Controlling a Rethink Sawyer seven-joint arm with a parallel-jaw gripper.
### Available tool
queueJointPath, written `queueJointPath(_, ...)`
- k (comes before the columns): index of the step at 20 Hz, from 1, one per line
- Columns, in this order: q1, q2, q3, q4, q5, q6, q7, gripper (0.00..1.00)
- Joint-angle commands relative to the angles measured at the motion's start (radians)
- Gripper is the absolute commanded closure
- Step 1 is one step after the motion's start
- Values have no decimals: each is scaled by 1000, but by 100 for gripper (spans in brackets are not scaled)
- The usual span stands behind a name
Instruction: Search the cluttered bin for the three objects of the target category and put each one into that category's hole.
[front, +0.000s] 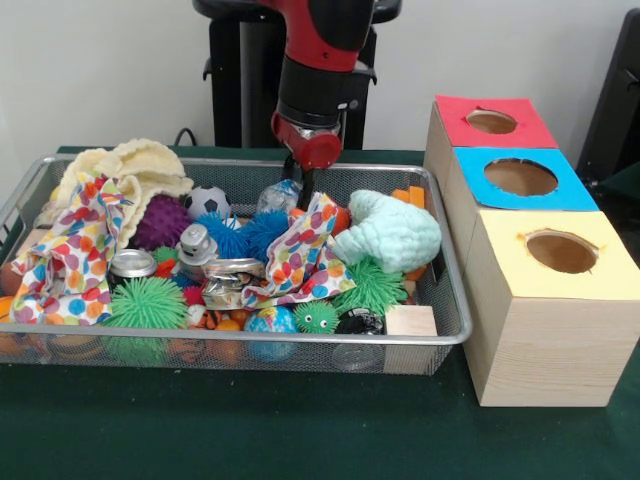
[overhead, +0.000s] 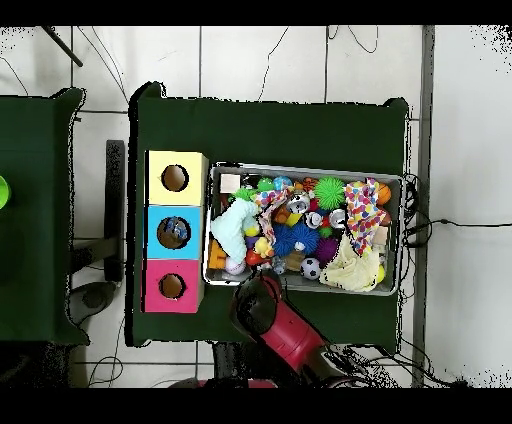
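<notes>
The wire mesh bin (front: 250, 340) is full of toys and cloths; it also shows in the overhead view (overhead: 300, 168). My gripper (front: 300, 186) hangs at the bin's far rim, right at a see-through crinkled plastic bottle piece (front: 277, 196) that lies by the soccer ball. I cannot tell whether it grips the piece. In the overhead view the red arm (overhead: 265, 305) hides the gripper. The other see-through pieces are not clearly visible. The blue-topped box's hole (front: 520, 177) is to the right of the bin; in the overhead view (overhead: 173, 232) something glints inside it.
The red-topped box's hole (front: 491, 121) and the yellow-topped box's hole (front: 561, 251) flank the blue one. In the bin lie silver cans (front: 132, 263), spiky balls (front: 148, 303), a spotted cloth (front: 300, 260), a mint knit (front: 392, 230) and a wooden block (front: 411, 322).
</notes>
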Motion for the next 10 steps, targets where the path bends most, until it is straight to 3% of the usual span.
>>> queueJointPath(1, -30, 137, 32, 35, -21, 28, 204, 0)
queueJointPath(5, -36, 145, 23, 28, -30, 11, 194, 0)
queueJointPath(10, 11, 154, -21, -1, -4, -7, 157, 0)
